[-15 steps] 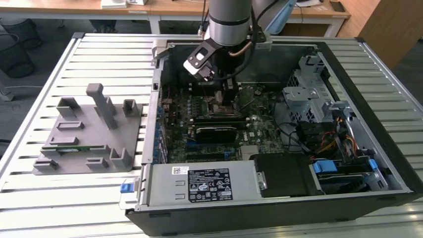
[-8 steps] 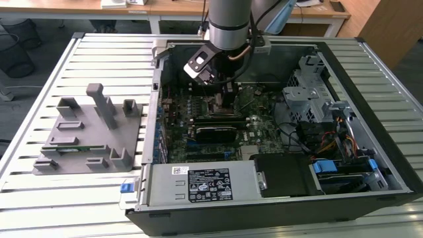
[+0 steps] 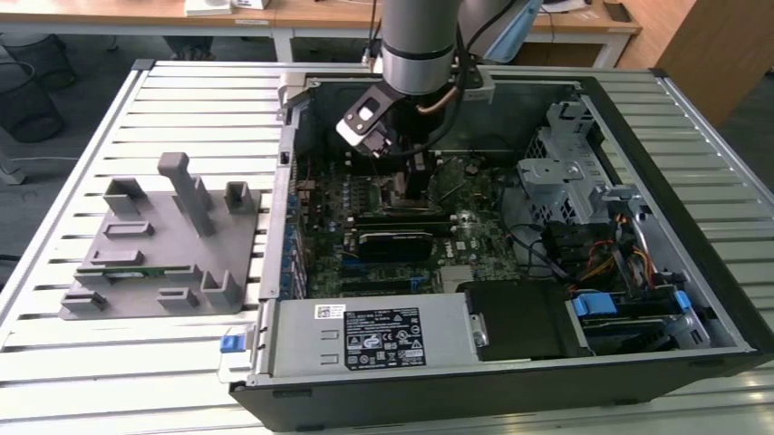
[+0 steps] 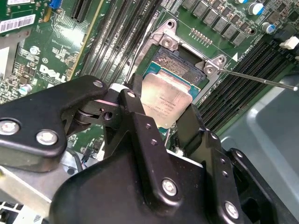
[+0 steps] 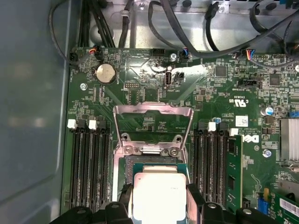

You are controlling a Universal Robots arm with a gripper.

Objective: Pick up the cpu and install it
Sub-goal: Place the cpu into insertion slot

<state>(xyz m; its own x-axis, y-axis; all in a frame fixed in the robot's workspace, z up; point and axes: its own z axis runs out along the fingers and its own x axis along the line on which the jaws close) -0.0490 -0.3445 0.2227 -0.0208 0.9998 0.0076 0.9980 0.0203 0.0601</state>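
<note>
Black two-fingered gripper (image 4: 161,110) pinched the small flat silvery square cpu (image 5: 159,191) just over the open metal-framed socket (image 5: 152,150), where tilt or misalignment might have bent its contacts.

Print on power supply label (image 3: 384,340)

1. On the worktop (image 3: 121,381), the open computer case (image 3: 484,403) lies on the exterior view's right. The plastic fixture (image 3: 158,263) is just beside it on the left.
2. A memory stick (image 3: 130,270) sits in the fixture's near part.
3. Inside the case, the power supply (image 3: 362,335) lies along the near wall and the drive cage (image 3: 563,172) on the right.
4. The arm (image 3: 418,36) stands over the case's far middle.
5. In the second wrist view, the hand (image 4: 163,105) clasps the cpu (image 4: 166,98) between its fingers, just over the socket (image 4: 177,58). Memory slots (image 4: 243,74) lie on either side of the socket.
</note>
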